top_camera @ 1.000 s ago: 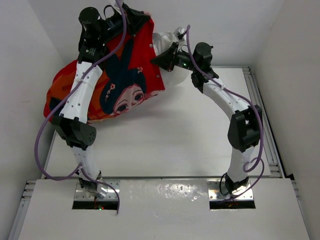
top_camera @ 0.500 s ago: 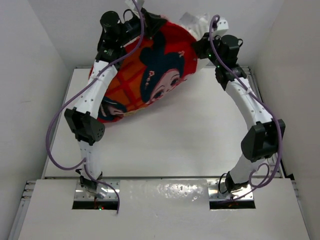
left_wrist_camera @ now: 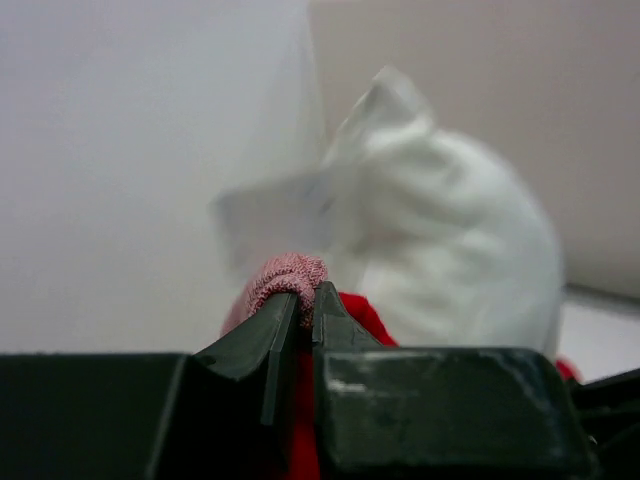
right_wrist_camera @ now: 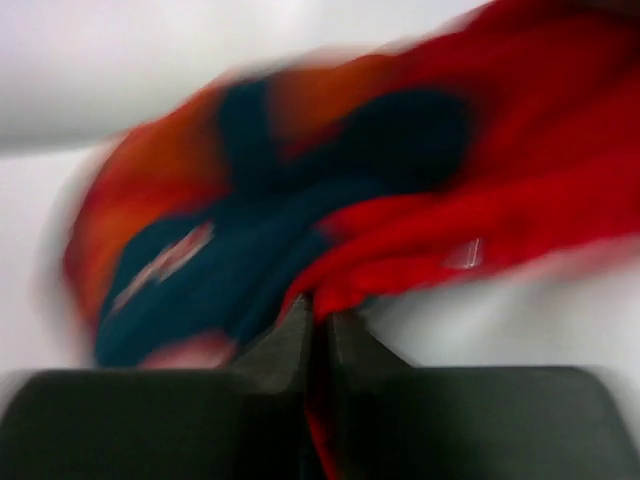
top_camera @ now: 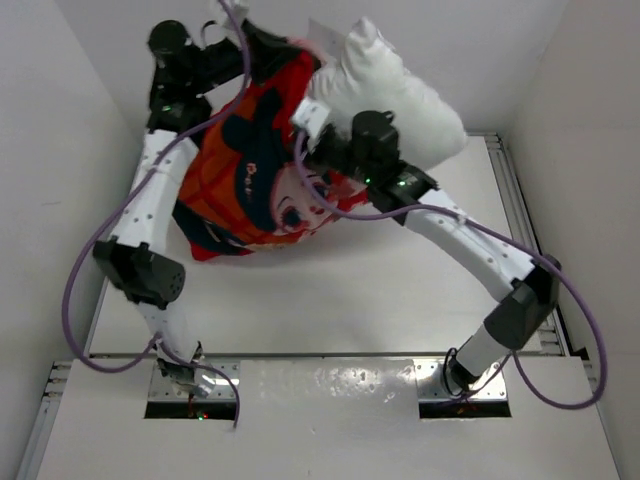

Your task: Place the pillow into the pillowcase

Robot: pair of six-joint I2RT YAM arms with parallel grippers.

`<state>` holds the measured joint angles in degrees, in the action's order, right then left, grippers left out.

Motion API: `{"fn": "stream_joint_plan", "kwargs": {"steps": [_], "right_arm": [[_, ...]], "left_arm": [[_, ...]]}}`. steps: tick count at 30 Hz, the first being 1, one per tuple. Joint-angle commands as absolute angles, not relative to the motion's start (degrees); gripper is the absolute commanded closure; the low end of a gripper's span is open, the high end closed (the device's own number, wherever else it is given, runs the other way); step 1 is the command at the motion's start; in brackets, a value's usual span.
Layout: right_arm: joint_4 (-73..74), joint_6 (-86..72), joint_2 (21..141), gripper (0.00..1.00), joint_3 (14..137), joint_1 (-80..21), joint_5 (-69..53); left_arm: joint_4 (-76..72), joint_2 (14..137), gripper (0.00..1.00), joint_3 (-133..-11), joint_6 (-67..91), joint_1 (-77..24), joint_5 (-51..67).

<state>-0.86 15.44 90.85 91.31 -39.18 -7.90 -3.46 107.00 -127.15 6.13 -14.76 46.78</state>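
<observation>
left claw pinches the pillowcase rim and right claw a red fold of it, with the pillow bulging out at the far end, so spread your grips and shake it down evenly.

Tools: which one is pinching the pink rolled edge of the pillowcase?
The left tool: a pink hem of the pillowcase sits between its shut jaws. The right tool pinches a red fold instead.

The plump white pillow lies tilted at upper centre of the frame. Its lower-left end is hidden by the pillowcase, a crumpled red-orange cover with a cartoon face, bunched left of centre.
</observation>
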Motion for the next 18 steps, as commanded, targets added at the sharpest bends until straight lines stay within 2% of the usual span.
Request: {"fn": "stream_joint_plan", "kwargs": {"steps": [1,2,3,4,6,7,9,13,18], "right_arm": [[10.0,19.4,96.8,0.79,88.9,-41.0,-28.3],[10.6,17.5,97.6,0.71,89.3,-41.0,-32.0],[11.0,16.4,98.3,0.57,89.8,-41.0,-35.4],[11.4,13.8,99.2,0.33,90.3,-40.6,-39.6],[11.3,11.1,99.6,0.23,92.3,-39.9,-42.6],[10.9,7.6,99.3,0.16,92.7,-38.5,-45.2],[7.0,0.5,97.5,0.13,92.6,-35.6,-50.2],[-8.3,-16.1,92.7,0.01,87.4,-29.1,-57.2],[-24.2,-32.6,88.3,0.01,78.2,-18.3,-55.6]], "left_arm": [[10.8,97.4,1.00,-117.0,-6.5,-6.7,58.1],[14.7,95.6,1.00,-114.6,-10.7,-4.0,60.2],[25.3,94.4,1.00,-112.7,-15.2,-2.8,63.1],[32.7,92.4,1.00,-110.8,-28.1,-1.2,63.4],[52.1,90.5,1.00,-109.5,-50.2,-0.7,59.7],[57.2,89.8,1.00,-106.6,-56.2,-0.5,57.9],[63.5,87.2,1.00,-102.1,-64.8,0.0,53.4],[66.4,83.9,1.00,-91.9,-69.4,3.7,52.2],[65.8,82.4,1.00,-88.0,-69.3,3.0,52.7]]}}
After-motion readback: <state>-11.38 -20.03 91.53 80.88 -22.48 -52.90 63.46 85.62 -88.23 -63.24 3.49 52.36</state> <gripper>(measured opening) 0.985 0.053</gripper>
